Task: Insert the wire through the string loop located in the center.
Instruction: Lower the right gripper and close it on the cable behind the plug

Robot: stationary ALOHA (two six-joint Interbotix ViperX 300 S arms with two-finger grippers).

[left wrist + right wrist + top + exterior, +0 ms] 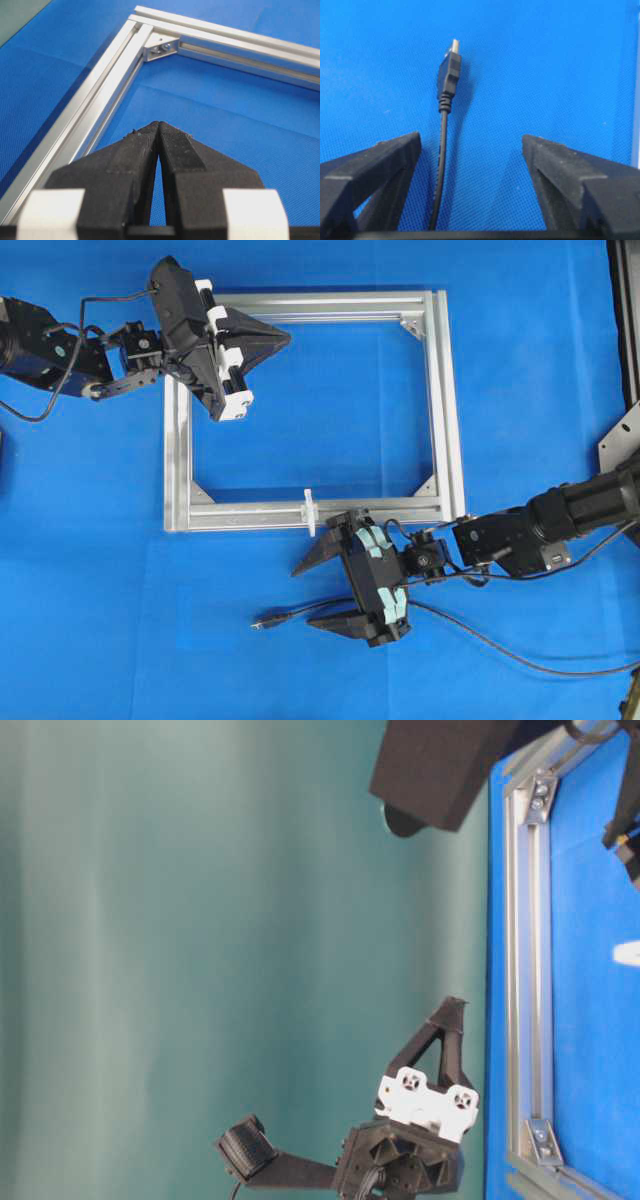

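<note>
The thin black wire (300,615) lies on the blue cloth below the frame, its small plug (260,623) pointing left. In the right wrist view the wire (441,150) runs up between the jaws, close to the left one, with the plug (449,70) ahead. My right gripper (314,594) is open around the wire, low over the cloth. The tiny white string loop (310,511) stands on the frame's lower bar, just above the right gripper. My left gripper (286,337) is shut and empty over the frame's upper left; its closed tips (158,125) show in the left wrist view.
The silver aluminium frame (440,400) lies in the middle of the blue cloth, with corner brackets (162,46) inside its corners. It also shows in the table-level view (525,970). A metal bracket (620,440) sits at the right edge. The wire trails off to the right (530,660).
</note>
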